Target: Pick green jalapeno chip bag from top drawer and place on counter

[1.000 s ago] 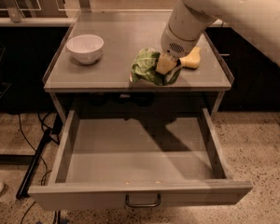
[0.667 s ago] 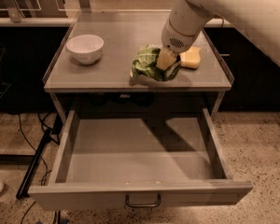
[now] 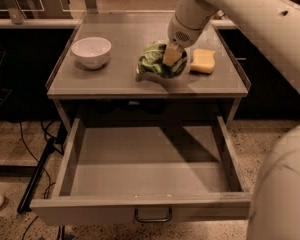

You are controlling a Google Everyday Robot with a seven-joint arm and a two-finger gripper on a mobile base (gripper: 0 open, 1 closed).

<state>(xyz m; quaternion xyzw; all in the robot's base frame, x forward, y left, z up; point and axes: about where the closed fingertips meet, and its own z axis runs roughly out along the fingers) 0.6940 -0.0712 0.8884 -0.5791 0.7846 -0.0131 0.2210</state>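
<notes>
- Green foil bag is on the counter, right of centre. The gripper comes down from the upper right and pinches its upper part.
- Bag's underside looks to be touching the top or just off it; I cannot tell which. If it is off the top, letting go may make it tip or slide.
- Crinkled foil could snag on a finger as the jaws part and lift with the hand.
- Sponge lies just beside the bag on the right, so a sideways retreat could nudge it.
- Front edge is near and has no rail. A forward slide could drop the bag into the open, empty drawer.
- Bowl stands well apart on the left, with bare top between.
- Straight up and back looks the freest way out.
</notes>
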